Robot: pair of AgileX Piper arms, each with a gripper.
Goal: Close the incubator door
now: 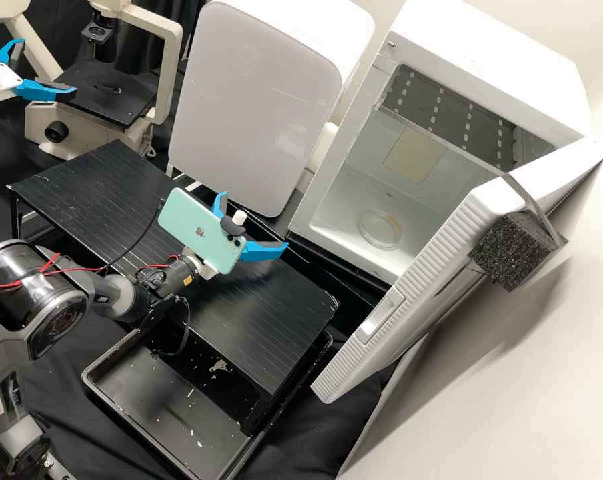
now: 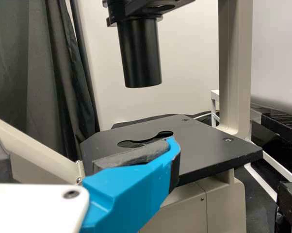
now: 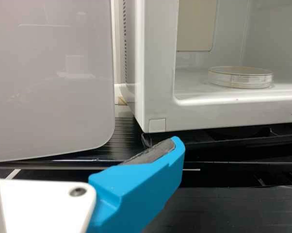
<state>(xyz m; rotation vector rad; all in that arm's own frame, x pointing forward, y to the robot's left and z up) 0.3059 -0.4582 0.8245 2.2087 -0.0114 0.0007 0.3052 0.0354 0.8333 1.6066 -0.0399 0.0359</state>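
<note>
Being presumably unneeded, the spread left gripper [image 1: 48, 68] is placed well left of the incubator [image 1: 491, 60]; the right gripper [image 1: 254, 221], also unclenched, is held before it, probably so the open door [image 1: 435, 267], at its right, can be pushed shut.

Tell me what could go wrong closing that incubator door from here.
The right gripper, its fingers spread beside the incubator, might be struck by the swinging door. A hard push could jolt the round dish inside. The black foam block on the door might snag or come loose.
</note>
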